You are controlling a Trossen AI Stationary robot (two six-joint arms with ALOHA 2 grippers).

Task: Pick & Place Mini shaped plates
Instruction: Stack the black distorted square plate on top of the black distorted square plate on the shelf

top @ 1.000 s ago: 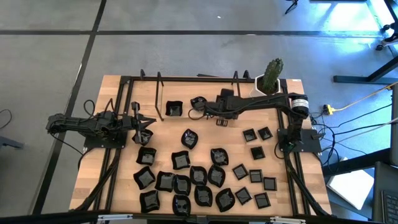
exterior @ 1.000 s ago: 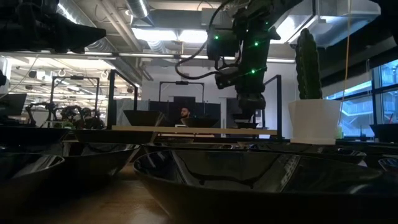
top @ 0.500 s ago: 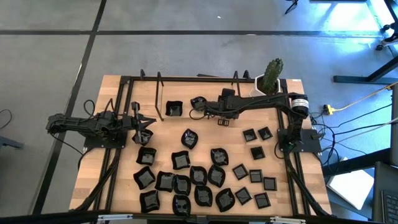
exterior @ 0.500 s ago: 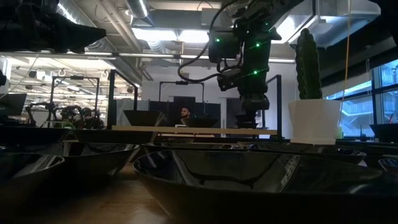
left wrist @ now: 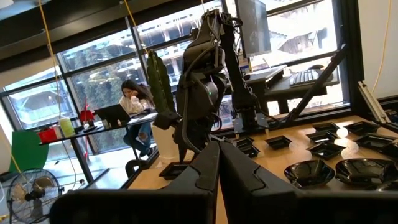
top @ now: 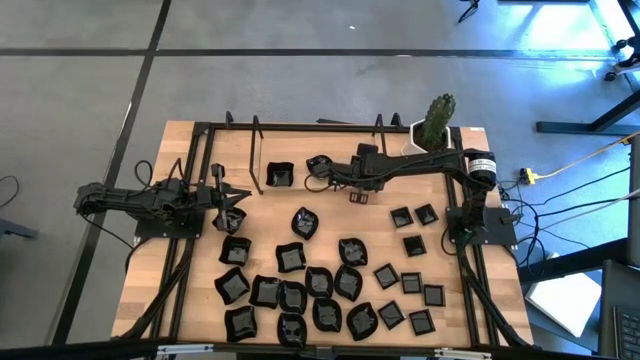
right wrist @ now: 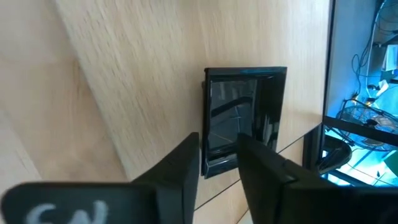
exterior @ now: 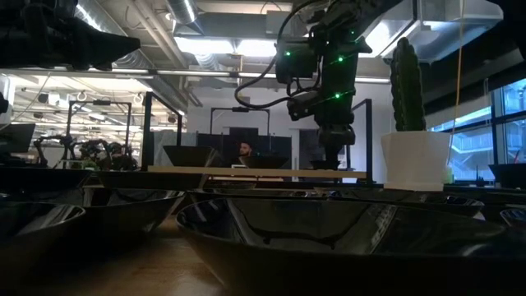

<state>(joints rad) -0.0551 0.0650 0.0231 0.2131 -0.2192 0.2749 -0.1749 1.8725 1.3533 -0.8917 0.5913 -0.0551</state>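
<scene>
Many mini shaped plates, glossy and black, lie on the wooden table, most in a cluster (top: 300, 285) near the front. Small flat square ones (top: 410, 245) lie to the right. One small square plate (right wrist: 244, 115) (top: 357, 196) lies flat on the wood at the far middle. My right gripper (right wrist: 219, 165) (top: 356, 186) slants down over it, open. One of its fingers stands outside the plate's near corner and the other over its inside. My left gripper (left wrist: 217, 158) (top: 240, 198) is shut at the table's left and holds nothing. My right gripper has its fingers (right wrist: 180, 168) on either side of the square plate's rim (right wrist: 214, 163), slanting down from above. The plate lies flat on a raised wooden shelf. I cannot tell whether a finger touches it.
A white pot with a green cactus (top: 435, 125) (exterior: 415, 156) stands at the far right corner. A black rail frame (top: 300, 127) runs round the table. Two more plates (top: 280, 175) (top: 318, 165) lie at the far middle. Bare wood shows at the far right (top: 420, 190).
</scene>
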